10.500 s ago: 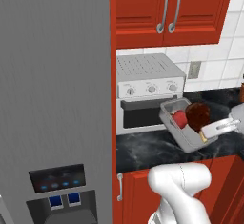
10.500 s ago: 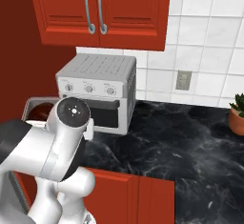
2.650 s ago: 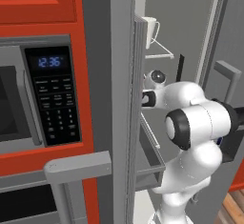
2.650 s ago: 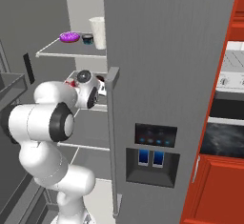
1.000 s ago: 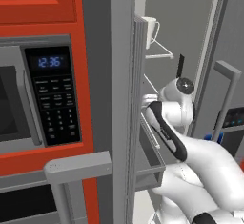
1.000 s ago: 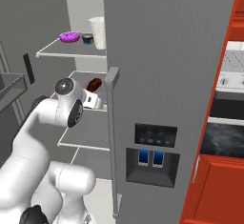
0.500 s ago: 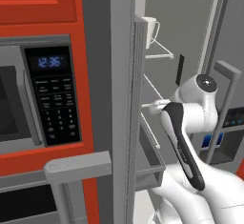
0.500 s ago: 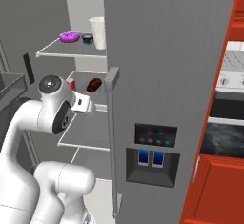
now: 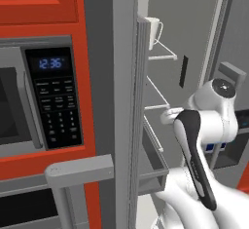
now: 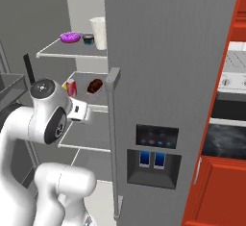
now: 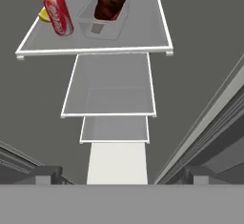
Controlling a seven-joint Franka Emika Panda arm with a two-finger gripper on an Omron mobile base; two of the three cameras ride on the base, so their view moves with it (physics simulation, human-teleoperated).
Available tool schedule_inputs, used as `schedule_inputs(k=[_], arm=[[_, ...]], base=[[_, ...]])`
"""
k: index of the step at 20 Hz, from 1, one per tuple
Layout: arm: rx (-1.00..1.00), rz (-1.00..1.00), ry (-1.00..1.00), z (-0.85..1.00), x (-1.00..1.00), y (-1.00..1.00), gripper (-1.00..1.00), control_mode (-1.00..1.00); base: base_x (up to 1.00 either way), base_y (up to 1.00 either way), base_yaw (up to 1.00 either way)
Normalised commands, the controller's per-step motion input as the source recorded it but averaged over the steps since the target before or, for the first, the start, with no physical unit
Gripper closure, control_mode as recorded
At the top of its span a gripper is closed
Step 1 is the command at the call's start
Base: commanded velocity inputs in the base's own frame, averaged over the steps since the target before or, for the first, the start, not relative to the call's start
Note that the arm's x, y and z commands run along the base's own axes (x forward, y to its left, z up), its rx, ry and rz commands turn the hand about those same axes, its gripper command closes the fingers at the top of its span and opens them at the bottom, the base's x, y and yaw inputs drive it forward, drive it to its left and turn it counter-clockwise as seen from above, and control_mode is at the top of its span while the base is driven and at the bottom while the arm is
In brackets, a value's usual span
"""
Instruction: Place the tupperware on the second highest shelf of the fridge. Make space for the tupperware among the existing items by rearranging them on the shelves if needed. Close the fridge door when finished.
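Tool: our two-finger tool (image 11: 119, 180) shows both tips far apart, wide and empty.
Tupperware: the shallow grey tupperware (image 11: 106, 19) sits mid-shelf on the pale second highest shelf (image 11: 143, 39), just beside a red can (image 11: 58, 13).
Risk: we could clip the tall grey fridge door (image 10: 9, 88) swinging round to close it.

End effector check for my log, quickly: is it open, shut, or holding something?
End effector: open, holding nothing; the tupperware sits on the shelf.
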Motion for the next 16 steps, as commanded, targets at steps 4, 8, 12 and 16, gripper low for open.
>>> schedule_inputs(k=[4,8,12,16], arm=[[0.0,0.0,0.03,0.0,-0.15,-0.19,-1.0,-1.0],[0.0,0.02,0.08,0.0,-0.3,-0.08,-1.0,-1.0],[0.0,0.0,0.0,0.0,0.0,0.0,-1.0,1.0],[0.0,0.0,0.0,0.0,0.0,0.0,-1.0,1.0]], base=[[0.0,0.0,0.0],[0.0,0.0,0.0],[-0.42,-0.05,0.05],[-0.7,-0.14,0.09]])
